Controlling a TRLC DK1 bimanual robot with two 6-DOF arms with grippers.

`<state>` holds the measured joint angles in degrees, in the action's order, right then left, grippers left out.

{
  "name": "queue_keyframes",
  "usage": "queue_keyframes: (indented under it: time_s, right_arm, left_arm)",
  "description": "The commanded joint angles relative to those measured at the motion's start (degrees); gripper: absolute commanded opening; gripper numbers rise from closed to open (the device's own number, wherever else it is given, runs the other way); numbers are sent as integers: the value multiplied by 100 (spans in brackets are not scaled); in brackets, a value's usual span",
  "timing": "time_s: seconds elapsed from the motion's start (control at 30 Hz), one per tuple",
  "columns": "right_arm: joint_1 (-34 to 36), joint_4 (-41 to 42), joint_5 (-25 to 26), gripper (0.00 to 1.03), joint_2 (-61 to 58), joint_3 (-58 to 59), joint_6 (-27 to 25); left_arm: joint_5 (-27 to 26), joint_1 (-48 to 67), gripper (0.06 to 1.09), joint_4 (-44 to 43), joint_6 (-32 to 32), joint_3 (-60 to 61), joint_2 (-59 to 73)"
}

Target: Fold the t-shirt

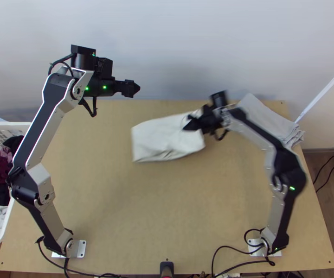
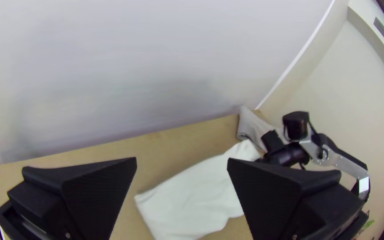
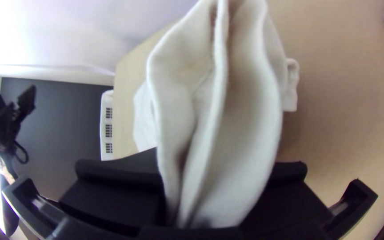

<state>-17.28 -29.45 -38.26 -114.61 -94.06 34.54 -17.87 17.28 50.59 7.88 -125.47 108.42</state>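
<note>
My left gripper [image 1: 132, 88] is raised beyond the table's back left; in the left wrist view the same gripper [image 2: 182, 166] is open, nothing between its fingers. The white t-shirt [image 1: 155, 139] hangs as a gathered, roughly oblong bundle over the rear middle of the table, its front edge slightly wrinkled. At the bundle's right end is my right gripper [image 1: 190, 124]. Seen from the right wrist, the t-shirt [image 3: 245, 111] rises in loose layered folds into the right gripper [image 3: 216, 200], which is shut on it. The left wrist view shows the t-shirt [image 2: 196, 195] too.
A grey folded cloth [image 1: 269, 118] rests at the table's back right corner, behind the right arm. A white basket [image 1: 9, 124] with dark and light clothes stands off the table's left edge. Bare wood [image 1: 167, 208] lies between the arms. Cables run along the near edge.
</note>
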Motion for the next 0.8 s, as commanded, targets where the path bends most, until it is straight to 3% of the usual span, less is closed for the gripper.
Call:
queue_keyframes:
  time_s: [0.0, 0.27, 0.77]
  right_arm:
    - [532, 54, -120, 3, 641, -192, 254]
    - [1649, 159, -358, 3, 843, -780, 597]
    - [3046, 326, -700, 3, 413, -2169, 1186]
  left_arm:
    - [20, -32, 105, 65, -41, 137, -295]
    - [29, -58, 105, 65, -50, 251, -383]
    - [29, -40, 105, 65, -58, 269, -445]
